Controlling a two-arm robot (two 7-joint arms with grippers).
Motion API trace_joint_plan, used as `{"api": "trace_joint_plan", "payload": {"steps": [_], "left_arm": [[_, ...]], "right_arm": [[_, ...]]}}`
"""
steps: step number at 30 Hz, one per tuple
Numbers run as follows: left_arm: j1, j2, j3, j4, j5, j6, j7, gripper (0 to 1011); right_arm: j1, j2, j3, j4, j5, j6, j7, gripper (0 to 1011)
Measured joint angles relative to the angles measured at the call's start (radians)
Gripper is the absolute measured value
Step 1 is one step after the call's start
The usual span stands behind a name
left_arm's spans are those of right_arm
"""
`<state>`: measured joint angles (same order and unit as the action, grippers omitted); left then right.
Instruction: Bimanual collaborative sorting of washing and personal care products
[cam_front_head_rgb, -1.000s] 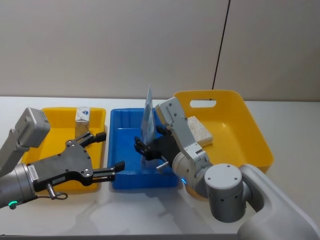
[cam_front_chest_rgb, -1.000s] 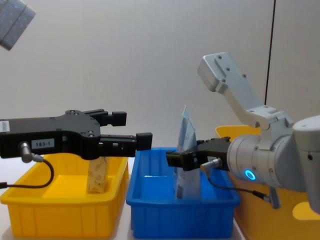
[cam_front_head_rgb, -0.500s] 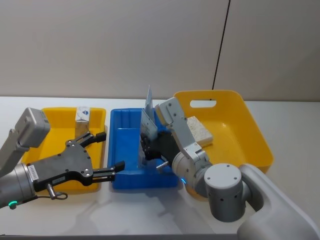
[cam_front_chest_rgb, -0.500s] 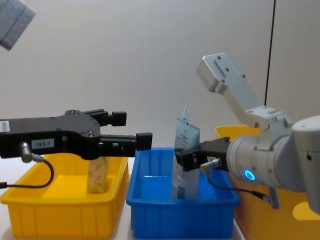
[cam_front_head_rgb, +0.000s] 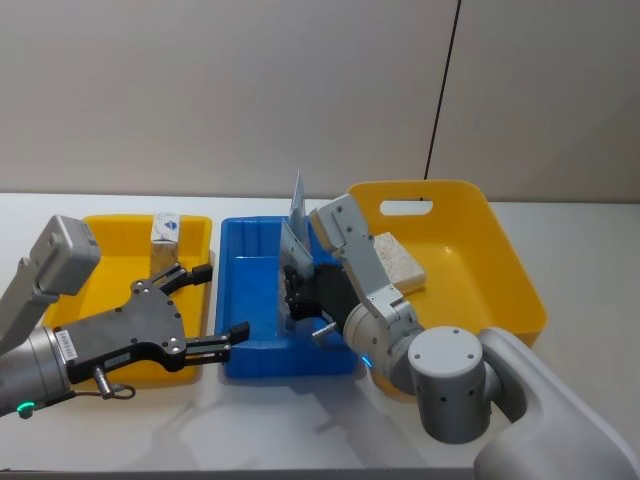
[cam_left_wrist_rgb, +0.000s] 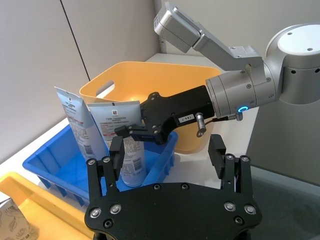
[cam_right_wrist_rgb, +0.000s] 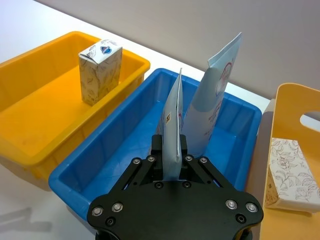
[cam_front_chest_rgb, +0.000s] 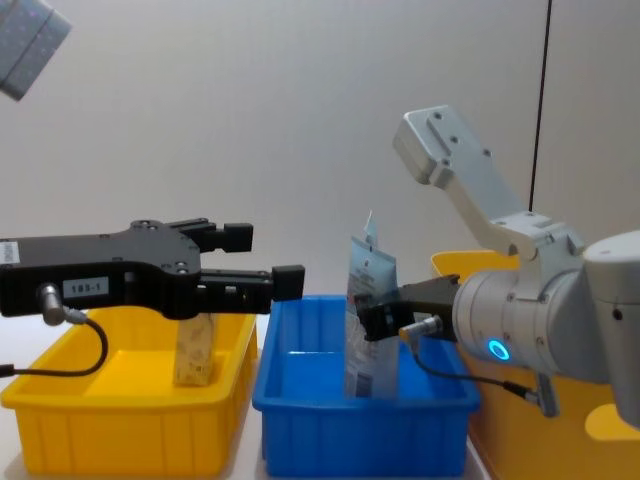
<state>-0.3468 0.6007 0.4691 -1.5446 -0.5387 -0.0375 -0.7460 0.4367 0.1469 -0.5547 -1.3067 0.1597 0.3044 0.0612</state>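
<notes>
A: Where are we in the sorting?

B: By our reading, mid-pick. Our right gripper (cam_right_wrist_rgb: 169, 162) is pinched on a light-blue tube (cam_right_wrist_rgb: 171, 122), holding it upright inside the blue bin (cam_front_head_rgb: 240, 300), low over the floor. A 2nd tube (cam_right_wrist_rgb: 214, 100) of the same kind stands just beyond it in that bin, leaning toward the far wall.

A: Is the held tube resting on the bin floor?

B: We cannot tell. In the chest view its lower end (cam_front_chest_rgb: 365, 375) drops behind the bin's front wall, so contact is hidden.

A: And our left side?

B: Our left gripper (cam_front_head_rgb: 225, 305) hangs with its fingers spread, empty, over the near edge between the left yellow bin (cam_front_head_rgb: 110, 235) and the blue one. It touches nothing.

A: What else is sorted?

B: 1 beige speckled pack (cam_front_head_rgb: 166, 228) stands upright at the back of the left yellow bin. Another pack (cam_front_head_rgb: 400, 258) lies flat in the larger yellow tub (cam_front_head_rgb: 500, 260) on our right, probably waiting its turn.

A: So the next move?

B: We judge it calls for keeping the fingers shut and lifting the tube away from its neighbour, out of the blue bin. A thin, tall tube like this could tip over, so a steady hold matters. After that, we'd expect the flat pack in the tub to be the next target.
</notes>
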Motion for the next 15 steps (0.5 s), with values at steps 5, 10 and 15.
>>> {"api": "trace_joint_plan", "payload": {"steps": [5, 10, 15], "left_arm": [[0.000, 0.000, 0.000, 0.000, 0.000, 0.000, 0.000, 1001], [0.000, 0.000, 0.000, 0.000, 0.000, 0.000, 0.000, 1001], [0.000, 0.000, 0.000, 0.000, 0.000, 0.000, 0.000, 1001]], "right_arm": [[-0.005, 0.002, 0.005, -0.008, 0.000, -0.004, 0.003, 128], [-0.013, 0.012, 0.014, -0.028, 0.004, -0.017, 0.012, 128], [-0.020, 0.036, 0.026, -0.060, 0.011, -0.044, 0.040, 128]]}}
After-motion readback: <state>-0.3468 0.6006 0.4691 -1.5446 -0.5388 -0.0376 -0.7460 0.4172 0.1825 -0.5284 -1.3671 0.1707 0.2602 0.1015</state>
